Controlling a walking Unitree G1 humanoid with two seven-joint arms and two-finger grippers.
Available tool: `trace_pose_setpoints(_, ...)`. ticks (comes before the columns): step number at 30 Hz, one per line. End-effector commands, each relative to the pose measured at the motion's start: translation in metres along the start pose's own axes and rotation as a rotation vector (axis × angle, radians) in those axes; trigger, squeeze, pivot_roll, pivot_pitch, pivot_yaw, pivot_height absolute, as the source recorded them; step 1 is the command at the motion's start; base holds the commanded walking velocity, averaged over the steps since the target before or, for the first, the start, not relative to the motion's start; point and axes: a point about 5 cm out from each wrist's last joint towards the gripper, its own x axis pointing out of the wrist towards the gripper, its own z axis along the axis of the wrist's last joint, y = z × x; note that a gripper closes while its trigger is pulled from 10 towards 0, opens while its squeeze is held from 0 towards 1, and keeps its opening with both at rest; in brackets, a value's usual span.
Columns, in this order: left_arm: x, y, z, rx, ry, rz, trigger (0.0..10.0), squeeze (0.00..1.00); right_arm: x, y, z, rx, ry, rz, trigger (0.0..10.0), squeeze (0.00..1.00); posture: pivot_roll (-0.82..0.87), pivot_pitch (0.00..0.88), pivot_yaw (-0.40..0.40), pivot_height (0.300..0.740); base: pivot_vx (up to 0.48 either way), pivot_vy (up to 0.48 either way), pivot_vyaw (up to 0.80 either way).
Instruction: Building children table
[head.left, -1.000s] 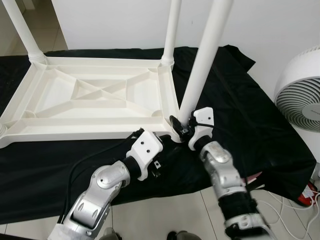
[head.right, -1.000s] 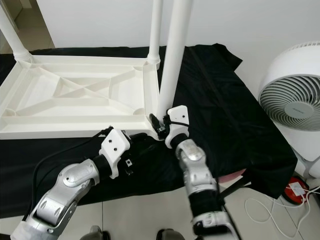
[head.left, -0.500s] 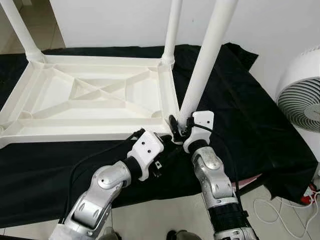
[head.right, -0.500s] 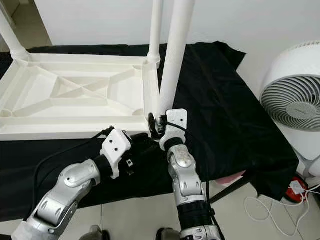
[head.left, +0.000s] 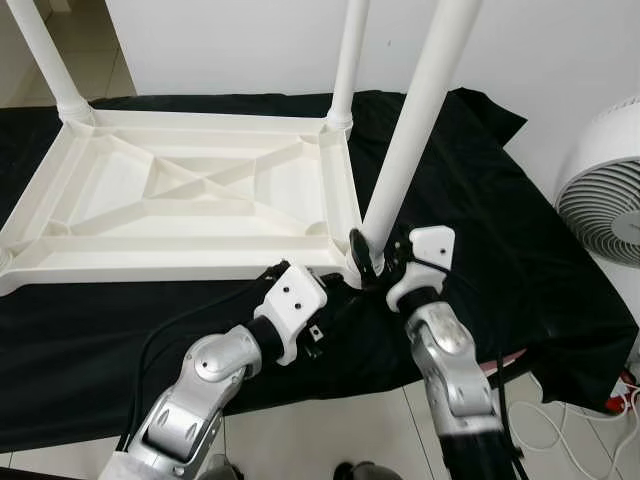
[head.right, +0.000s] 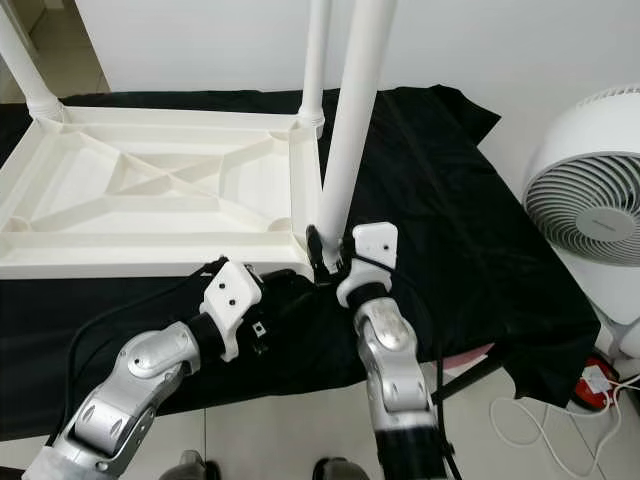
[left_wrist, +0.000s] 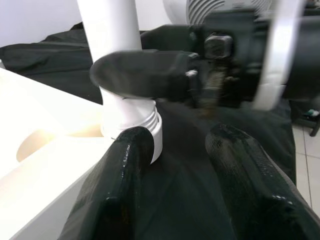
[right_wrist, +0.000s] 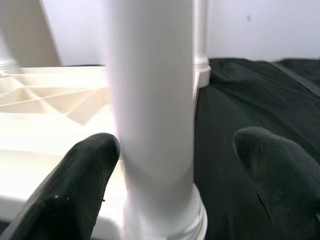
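A white plastic children's table (head.left: 200, 190) lies upside down on a black cloth (head.left: 480, 190). Two legs stand at its far corners. A third white leg (head.left: 412, 120) rises, slightly tilted, from the near right corner socket (left_wrist: 131, 120). My right gripper (head.left: 375, 258) is open around the base of this leg, with one finger (right_wrist: 90, 175) close beside it and the other finger (right_wrist: 280, 170) apart from it. My left gripper (head.left: 338, 288) is open just below that corner, and one of its fingers (left_wrist: 127, 160) touches the leg's collar.
A white floor fan (head.left: 610, 200) stands to the right of the cloth. Cables and a red plug (head.right: 598, 375) lie on the tiled floor at the lower right. A white wall runs behind the table.
My right wrist has shifted a little to the right around the leg's base, and the forearm has swung with it. The left arm has stayed put.
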Motion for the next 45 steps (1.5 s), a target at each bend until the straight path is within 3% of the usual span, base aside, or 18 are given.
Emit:
trace_pose_setpoints(1,-0.001,-0.001,-0.001,0.003,0.009,-0.007,10.0,0.0,-0.009,-0.001,0.007,-0.002,-0.016,0.027,10.0,0.0,-0.04,0.077,-0.029,0.74,0.0,0.0,0.0)
trace_pose_setpoints(6,-0.003,0.001,-0.002,0.017,0.023,-0.022,10.0,0.0,-0.026,-0.006,0.009,-0.007,0.0,0.048,10.0,0.0,-0.04,0.077,-0.019,0.74,0.0,0.0,0.0)
trace_pose_setpoints(7,-0.004,0.002,-0.002,0.019,0.026,-0.023,10.0,0.0,-0.028,-0.007,0.009,-0.011,0.0,0.056,6.0,0.0,-0.05,0.075,-0.016,0.74,0.0,0.0,0.0)
trace_pose_setpoints(8,-0.004,0.004,-0.002,0.026,0.029,-0.024,10.0,0.0,-0.029,-0.006,0.008,-0.007,0.001,0.072,0.0,0.0,-0.05,0.075,-0.016,0.74,0.0,0.0,0.0)
trace_pose_setpoints(15,-0.004,0.009,0.0,0.043,0.029,-0.021,10.0,0.0,-0.027,-0.002,0.006,0.013,0.001,0.115,0.0,0.0,-0.05,0.075,-0.016,0.74,0.0,0.0,0.0)
trace_pose_setpoints(18,-0.002,0.011,0.004,0.048,0.016,-0.015,10.0,0.0,-0.022,0.003,0.0,0.067,0.032,0.198,0.0,0.0,-0.04,0.066,-0.012,0.74,0.0,0.0,0.0)
trace_pose_setpoints(19,-0.001,0.012,0.006,0.05,0.009,-0.013,10.0,0.0,-0.02,0.005,-0.003,0.087,0.047,0.228,1.1,0.0,-0.04,0.066,-0.012,0.74,0.0,0.0,0.0)
trace_pose_setpoints(20,-0.001,0.012,0.006,0.05,0.009,-0.013,10.0,0.0,-0.02,0.005,-0.003,0.087,0.047,0.228,1.1,0.0,-0.04,0.066,-0.012,0.74,0.0,0.0,0.0)
trace_pose_setpoints(21,0.0,0.013,0.008,0.047,-0.001,-0.009,10.0,0.0,-0.017,0.005,-0.006,0.118,0.066,0.264,4.5,0.0,-0.03,0.065,-0.012,0.74,0.0,0.0,0.0)
trace_pose_setpoints(23,0.0,0.013,0.008,0.047,-0.001,-0.009,10.0,0.0,-0.017,0.005,-0.006,0.118,0.066,0.264,4.5,0.0,-0.03,0.065,-0.012,0.74,0.0,0.0,0.0)
trace_pose_setpoints(24,0.001,0.013,0.01,0.046,-0.008,-0.008,10.0,0.0,-0.013,0.004,-0.009,0.13,0.082,0.287,10.0,0.0,-0.03,0.064,-0.011,0.74,0.0,0.0,0.0)
trace_pose_setpoints(32,0.002,0.012,0.014,0.046,-0.024,-0.01,10.0,0.0,0.014,-0.022,-0.01,0.067,0.091,0.328,10.0,0.0,-0.02,0.065,-0.016,0.74,0.0,0.0,0.0)
trace_pose_setpoints(39,0.001,0.012,0.014,0.046,-0.025,-0.004,10.0,0.0,0.022,-0.035,-0.007,0.045,0.091,0.318,10.0,0.0,-0.02,0.065,-0.016,0.74,0.0,0.0,0.0)
trace_pose_setpoints(40,0.002,0.012,0.013,0.044,-0.022,-0.002,10.0,0.0,0.028,-0.045,-0.005,0.024,0.097,0.332,10.0,0.0,-0.01,0.069,-0.02,0.74,0.0,0.0,0.0)
trace_pose_setpoints(44,0.004,0.011,0.011,0.04,-0.018,-0.003,10.0,0.0,0.033,-0.054,-0.003,0.004,0.104,0.347,10.0,0.0,-0.01,0.069,-0.02,0.74,0.0,0.0,0.0)
trace_pose_setpoints(45,0.007,0.01,0.009,0.028,-0.006,0.007,10.0,0.0,0.039,-0.064,-0.003,-0.034,0.118,0.347,10.0,0.0,-0.01,0.069,-0.02,0.74,0.0,0.0,0.0)
